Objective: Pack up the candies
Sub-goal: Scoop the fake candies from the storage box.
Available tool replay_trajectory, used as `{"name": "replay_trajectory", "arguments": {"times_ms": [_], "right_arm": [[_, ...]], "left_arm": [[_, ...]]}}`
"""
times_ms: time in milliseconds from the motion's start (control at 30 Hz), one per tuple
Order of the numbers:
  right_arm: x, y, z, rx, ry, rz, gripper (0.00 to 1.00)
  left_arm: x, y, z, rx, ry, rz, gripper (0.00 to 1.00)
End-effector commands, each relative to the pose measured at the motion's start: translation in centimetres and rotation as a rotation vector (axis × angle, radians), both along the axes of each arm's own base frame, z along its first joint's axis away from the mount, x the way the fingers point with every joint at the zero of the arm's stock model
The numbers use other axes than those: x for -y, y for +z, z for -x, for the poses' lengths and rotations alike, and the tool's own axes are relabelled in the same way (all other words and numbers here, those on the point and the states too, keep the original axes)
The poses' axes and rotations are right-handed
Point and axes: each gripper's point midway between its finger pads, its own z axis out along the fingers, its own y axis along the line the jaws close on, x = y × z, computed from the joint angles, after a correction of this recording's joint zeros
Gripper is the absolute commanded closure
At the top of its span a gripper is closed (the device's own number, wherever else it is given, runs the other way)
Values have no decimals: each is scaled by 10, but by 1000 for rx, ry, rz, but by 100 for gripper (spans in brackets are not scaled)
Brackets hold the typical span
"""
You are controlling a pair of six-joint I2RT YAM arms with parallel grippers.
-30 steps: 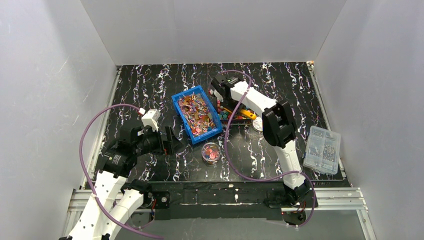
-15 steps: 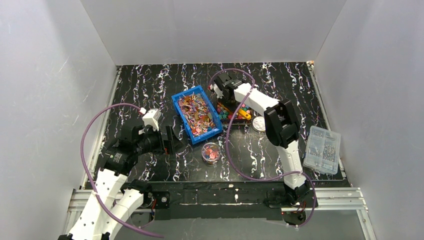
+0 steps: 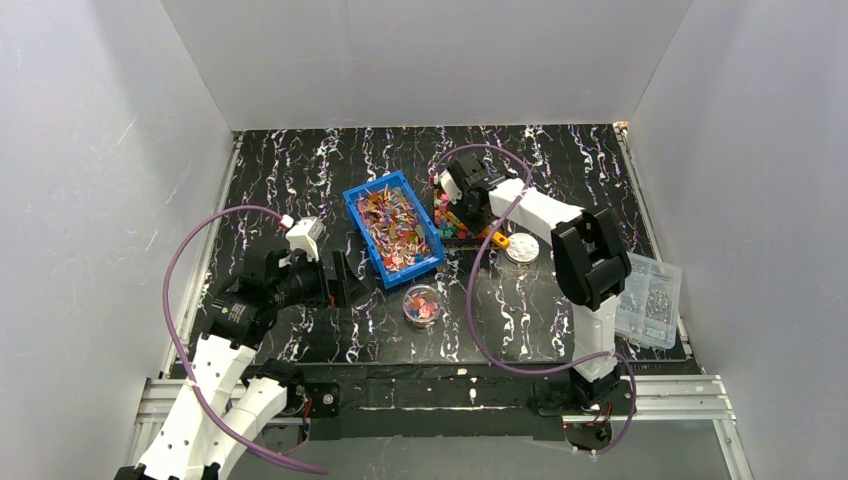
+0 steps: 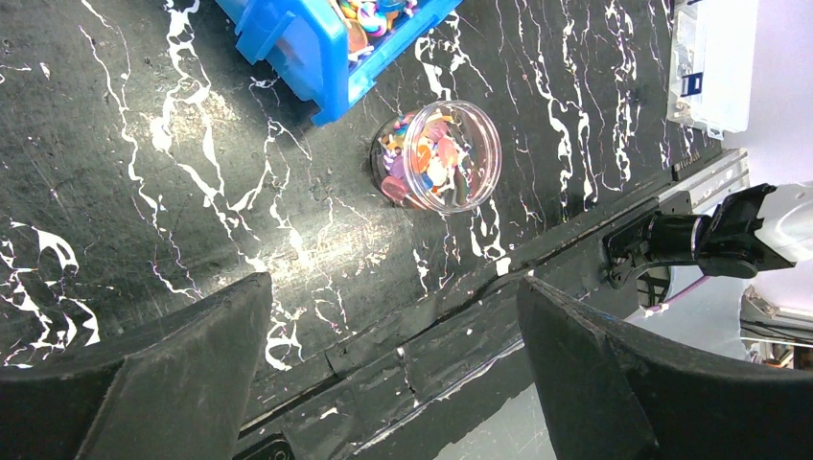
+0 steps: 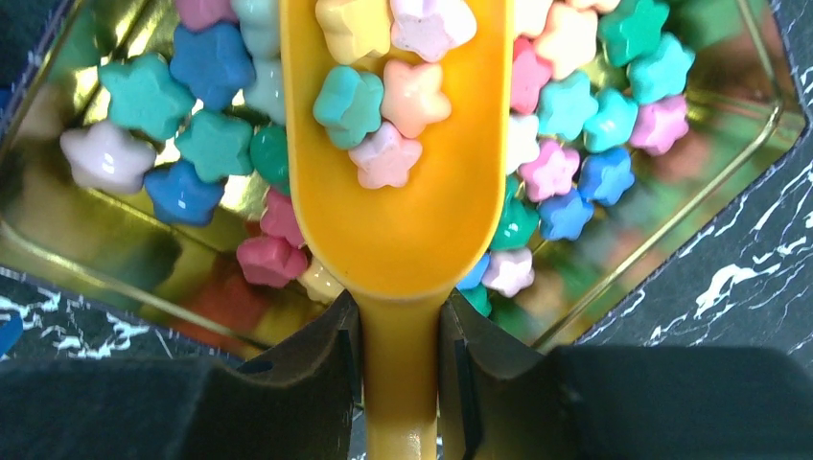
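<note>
The candies (image 5: 575, 125) are star-shaped sweets in pink, blue, green and yellow, lying in a shiny gold tray (image 5: 757, 144), which also shows in the top view (image 3: 452, 225). My right gripper (image 5: 401, 316) is shut on the handle of a yellow scoop (image 5: 403, 211) that holds several candies (image 5: 383, 105) over the tray. In the top view the right gripper (image 3: 465, 195) is over the tray's near right part. A small clear jar (image 4: 436, 156) with candies inside stands open in front of the blue bin (image 3: 421, 303). My left gripper (image 4: 391, 283) is open and empty, left of the jar.
A blue bin (image 3: 393, 229) full of colourful wrapped pieces stands left of the tray, its corner in the left wrist view (image 4: 307, 48). A round lid (image 3: 522, 249) lies right of the tray. A clear compartment box (image 3: 650, 298) sits at the right edge.
My right arm has turned a little, keeping the scoop over the tray. The left arm has not moved.
</note>
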Motion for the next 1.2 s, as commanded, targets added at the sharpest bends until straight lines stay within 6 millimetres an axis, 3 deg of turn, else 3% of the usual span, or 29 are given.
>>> {"name": "replay_trajectory", "arguments": {"times_ms": [0,300,600,867,1167], "right_arm": [[-2,35,-7,100,-11,-78,99],[13,52,2,139,-27,-92,99],[19,83,18,176,-34,-148,99],[30,115,51,206,-37,-223,99],[31,140,102,178,-15,-260,99]], "left_arm": [[-1,0,-1,1,5,-8,2],[-1,-2,-2,-5,8,-11,2],[-1,-3,-2,-12,6,-13,2],[0,-4,-2,-17,2,-11,2],[0,-2,-1,-8,2,-7,2]]}}
